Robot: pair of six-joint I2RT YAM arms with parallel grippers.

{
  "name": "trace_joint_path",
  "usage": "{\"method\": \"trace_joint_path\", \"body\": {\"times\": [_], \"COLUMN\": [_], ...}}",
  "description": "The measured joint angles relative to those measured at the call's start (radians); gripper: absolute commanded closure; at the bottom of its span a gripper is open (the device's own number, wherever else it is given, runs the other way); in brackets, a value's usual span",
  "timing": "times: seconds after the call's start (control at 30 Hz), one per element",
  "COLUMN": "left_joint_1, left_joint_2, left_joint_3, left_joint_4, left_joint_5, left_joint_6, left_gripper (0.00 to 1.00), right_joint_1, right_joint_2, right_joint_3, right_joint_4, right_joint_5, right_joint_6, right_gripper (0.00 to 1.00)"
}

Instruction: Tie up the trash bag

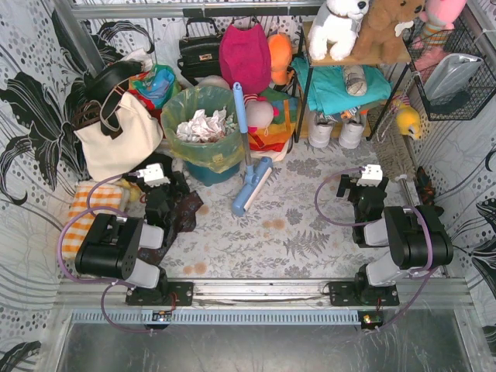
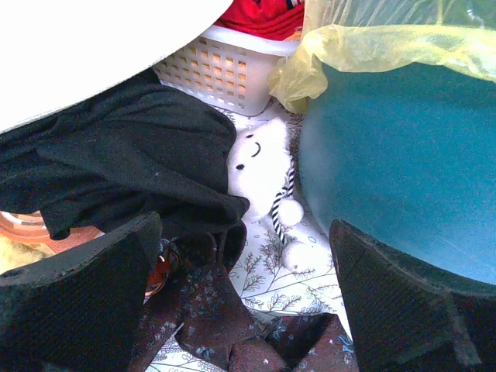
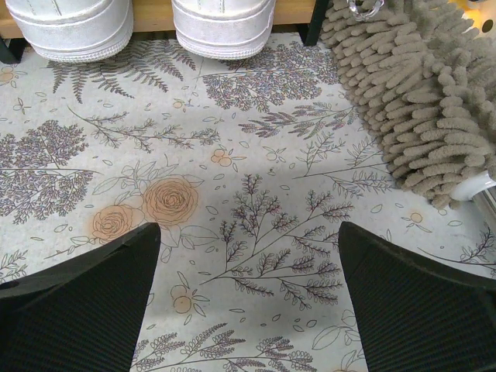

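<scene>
Teal bin (image 1: 211, 172) stands toward the far-left corner of the table (image 1: 310, 232), and your trash bag (image 1: 194, 149) lines it, rim folded over the lip, likely to hold the mouth open. Left gripper (image 2: 244, 310) waits just beside the bin, fingers spread, empty. Right gripper (image 3: 248, 302) sits near the right edge, also spread wide, with nothing gripped yet.

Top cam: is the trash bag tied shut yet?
No, the trash bag sits open-mouthed in the teal bin, with crumpled paper exposed inside.
</scene>
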Motion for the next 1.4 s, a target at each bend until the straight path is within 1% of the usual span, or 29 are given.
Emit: {"method": "trace_joint_path", "body": {"times": [1.4], "left_joint_1": [0.000], "left_joint_2": [0.000], "left_joint_3": [0.002], "left_joint_4": [-0.001], "left_joint_5": [0.005], "left_joint_6": [0.000], "left_gripper": [0.02], "right_joint_1": [0.000], "right_joint_2": [0.000], "right_joint_3": [0.000], "right_joint_4": [0.000], "right_joint_5": [0.000], "right_joint_6": [0.000], "right_gripper": [0.03]}}
